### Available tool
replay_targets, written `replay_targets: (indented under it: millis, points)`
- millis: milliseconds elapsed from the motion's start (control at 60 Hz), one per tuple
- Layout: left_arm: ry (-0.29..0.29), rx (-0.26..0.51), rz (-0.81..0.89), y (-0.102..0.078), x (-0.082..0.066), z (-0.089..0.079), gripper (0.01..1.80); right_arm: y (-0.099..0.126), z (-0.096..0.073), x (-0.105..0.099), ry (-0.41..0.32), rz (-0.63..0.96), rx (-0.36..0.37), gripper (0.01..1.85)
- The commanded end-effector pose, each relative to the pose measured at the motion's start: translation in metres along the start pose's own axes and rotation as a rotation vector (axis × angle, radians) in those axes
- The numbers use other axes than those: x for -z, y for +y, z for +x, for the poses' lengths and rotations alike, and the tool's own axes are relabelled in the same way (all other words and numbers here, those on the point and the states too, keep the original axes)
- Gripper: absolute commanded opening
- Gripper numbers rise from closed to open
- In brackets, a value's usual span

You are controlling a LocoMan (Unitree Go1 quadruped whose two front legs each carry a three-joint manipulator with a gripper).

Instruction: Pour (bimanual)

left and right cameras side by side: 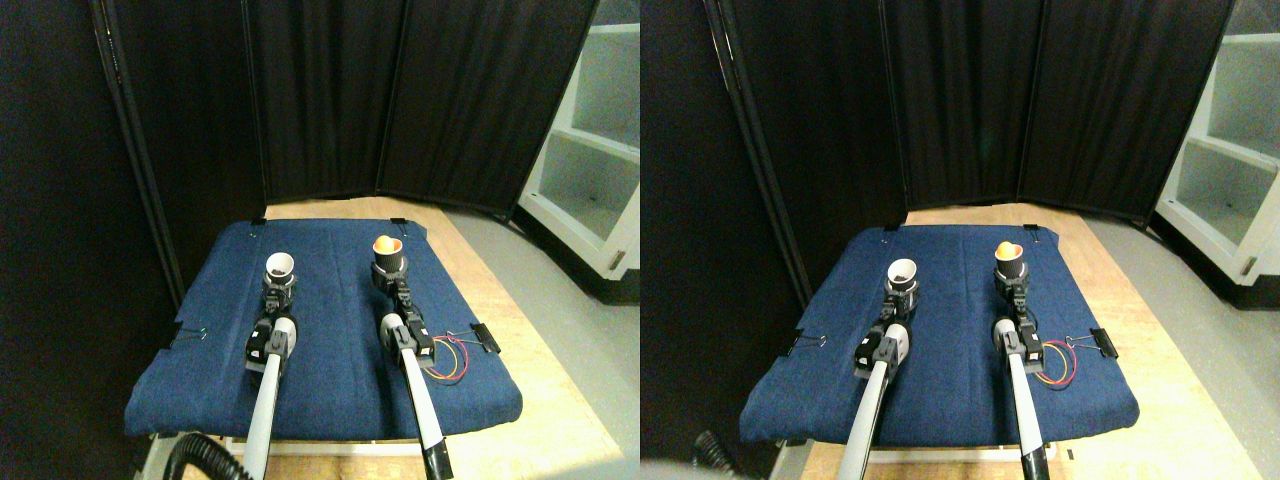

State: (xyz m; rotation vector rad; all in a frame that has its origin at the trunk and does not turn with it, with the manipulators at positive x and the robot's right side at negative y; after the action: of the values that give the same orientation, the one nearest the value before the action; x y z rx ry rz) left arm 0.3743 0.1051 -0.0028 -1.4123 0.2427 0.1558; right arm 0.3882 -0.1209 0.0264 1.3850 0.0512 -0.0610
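Observation:
Two cups stand upright on the blue cloth (330, 380). The left one is a white cup (280, 267) with a light inside. The right one is a dark cup (388, 256) holding something orange at its top. My left gripper (278, 287) sits at the base of the white cup, around its lower part. At the lower part of the dark cup is my right gripper (391, 280). Both cups seem gripped, and their bottoms are hidden by the fingers.
Black curtain panels (330, 100) close off the back and left. A white shelf unit (590, 170) stands at the right. Binder clips (486, 337) pin the cloth's edges. Red and yellow wires (450, 360) hang beside my right arm. Wooden tabletop (520, 330) shows on the right.

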Motion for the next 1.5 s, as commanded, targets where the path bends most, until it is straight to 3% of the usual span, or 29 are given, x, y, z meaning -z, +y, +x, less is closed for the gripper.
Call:
replay_targets:
  millis: [17,283,683,817,1150,1233,1500]
  points:
    - [0.019,0.052,0.005,-0.017,0.001,0.003,0.33,0.015,0.003,-0.001,0.021,0.005,-0.066,0.33]
    - [0.057,0.047,0.019,-0.045,0.009,0.002,0.33,0.027,0.008,-0.003,0.022,0.005,-0.037,0.33]
    - [0.127,0.013,0.046,-0.076,0.027,0.012,0.33,0.052,0.022,-0.007,0.061,-0.106,-0.077,0.33]
    - [0.145,-0.002,0.053,-0.079,0.031,0.017,0.33,0.059,0.025,-0.008,0.084,-0.181,-0.113,0.33]
    - [0.150,-0.033,0.074,-0.081,0.048,0.022,0.33,0.075,0.034,-0.006,0.060,-0.311,-0.099,0.33]
    - [0.152,-0.039,0.089,-0.083,0.053,0.023,0.33,0.079,0.034,-0.005,0.050,-0.389,-0.123,0.33]
    - [0.167,-0.043,0.093,-0.090,0.065,0.018,0.33,0.088,0.035,0.000,0.056,-0.487,-0.118,0.35]
